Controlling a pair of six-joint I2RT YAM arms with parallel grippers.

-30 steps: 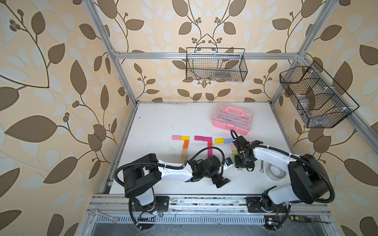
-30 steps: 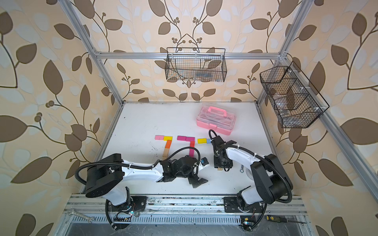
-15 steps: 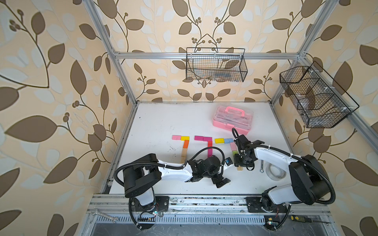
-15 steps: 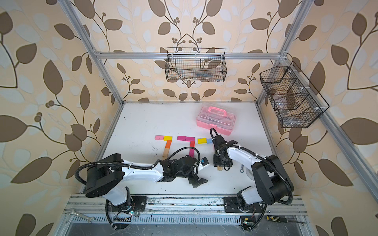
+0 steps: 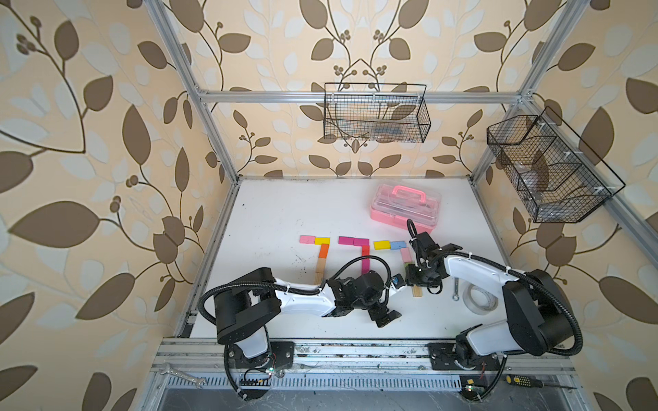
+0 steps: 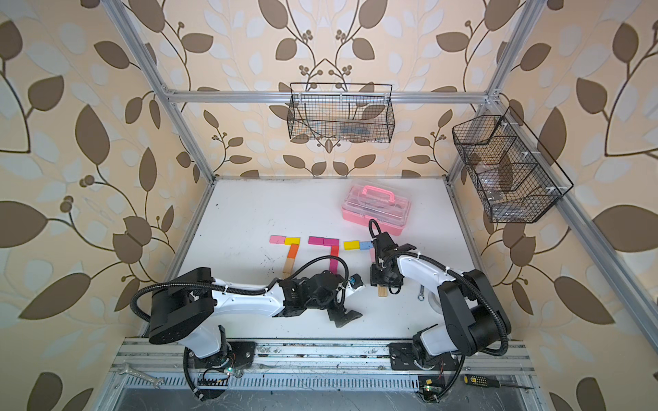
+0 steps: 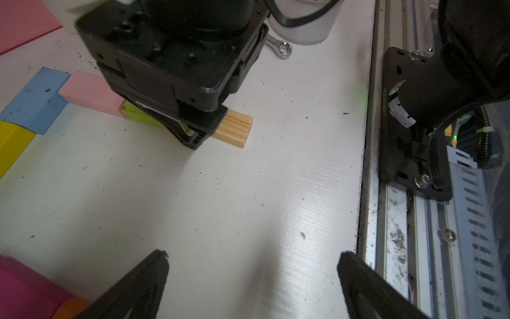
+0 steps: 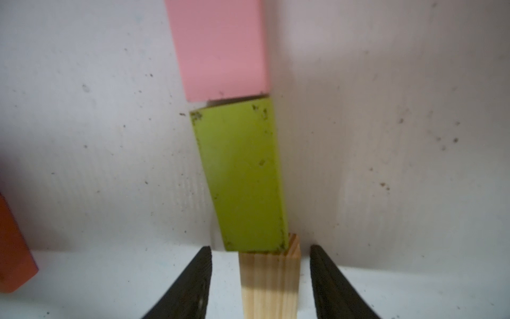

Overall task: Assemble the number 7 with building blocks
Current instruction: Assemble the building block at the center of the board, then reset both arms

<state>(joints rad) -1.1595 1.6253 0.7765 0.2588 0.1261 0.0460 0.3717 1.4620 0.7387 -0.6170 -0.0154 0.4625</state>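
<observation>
Spread astride the wood block [image 8: 269,279], the right pincer [image 8: 260,250] could clip it, skewing the tilted green block [image 8: 240,176] at twelve o'clock.

High top views overlap; wrist views (close) share wood block [image 7: 234,129] [image 8: 269,279].

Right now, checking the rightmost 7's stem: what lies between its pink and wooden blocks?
A green block, slightly skewed, shown in the right wrist view.

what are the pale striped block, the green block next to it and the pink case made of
Pale striped block: looks like bare wood, grain lines showing.
Green block: probably wood under matte green paint, chipped at the corners.
Pink case: likely plastic, glossy, clear lid over an opaque pink base.
</observation>
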